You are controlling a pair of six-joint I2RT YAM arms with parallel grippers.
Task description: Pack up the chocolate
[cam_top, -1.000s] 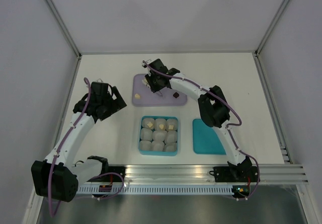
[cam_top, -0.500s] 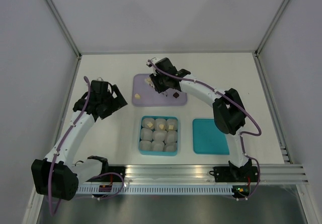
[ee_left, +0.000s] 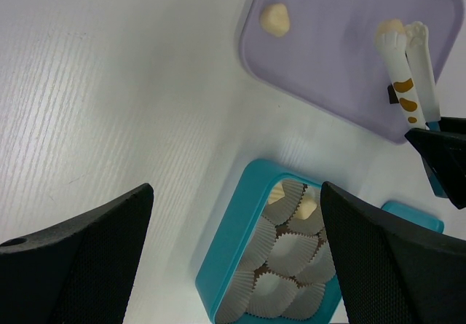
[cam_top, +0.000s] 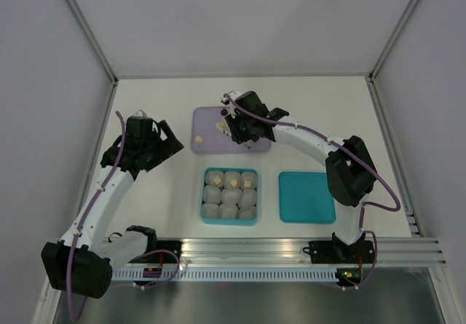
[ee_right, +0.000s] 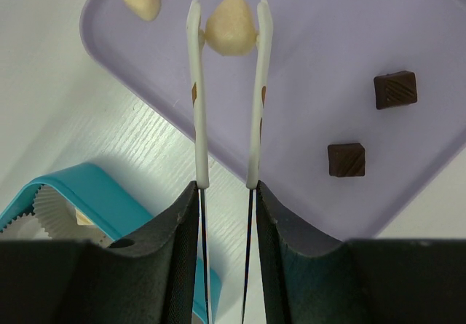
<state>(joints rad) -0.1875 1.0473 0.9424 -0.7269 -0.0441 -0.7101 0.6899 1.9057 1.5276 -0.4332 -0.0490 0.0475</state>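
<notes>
**Pinching a cream chocolate in tongs: handling findings**

Top view: the right gripper point(cam_top: 237, 124) was clamped on white tongs point(cam_top: 225, 124). Their tips were too small to read.

Left wrist view: the left gripper point(ee_left: 234, 189) hung released, with the cupped box point(ee_left: 233, 222) beneath it.

Right wrist view: ahead of the fingers, the tong tips pinched a cream chocolate point(ee_right: 231, 34) by its flanks over the lavender tray point(ee_right: 328, 33). It was judged light, smooth and easily marked, so a gentle squeeze suits. The box was largely cut off.

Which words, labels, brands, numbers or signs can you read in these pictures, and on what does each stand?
None can be read.
The lavender tray, blue box, paper cups and blue lid are blank.
The tongs bear only brown spots; the dark chocolate squares bear only moulded stripes.
</notes>
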